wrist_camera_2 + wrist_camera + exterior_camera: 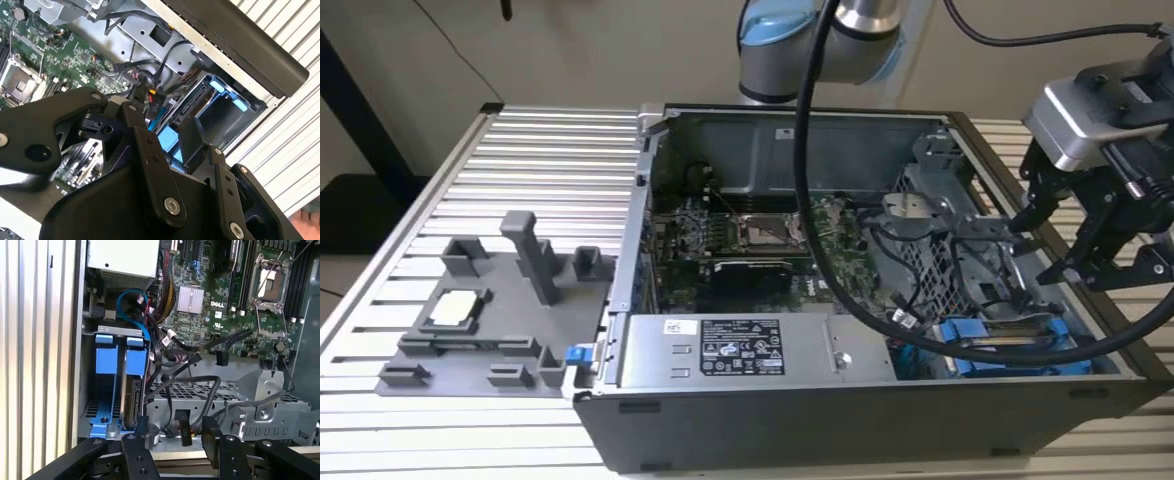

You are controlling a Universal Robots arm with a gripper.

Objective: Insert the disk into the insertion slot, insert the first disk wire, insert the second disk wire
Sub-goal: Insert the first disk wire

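A ribbed aluminium table (547, 140) stands before a plain beige wall (587, 50). An open grey computer case (627, 425) takes up the table's middle and its half on the exterior view's right. A grey fixture tray (467, 330) with upright posts sits by the table's edge on the exterior view's left.

Inside the case lie a green motherboard (747, 235), a silver power-supply box (740, 350) and a grey metal cage (927, 250). A thick black hose (811, 190) from the arm crosses over the board.

The disk (131, 400) stands on edge in its blue carrier, seated in the insertion slot (92, 410) at the case corner nearest the table's front edge. Loose black wires (220, 357) and a blue cable (131, 292) lie beside it.

The end effector (1051, 250) hovers above the case's wall there, its fingers spread and holding nothing.
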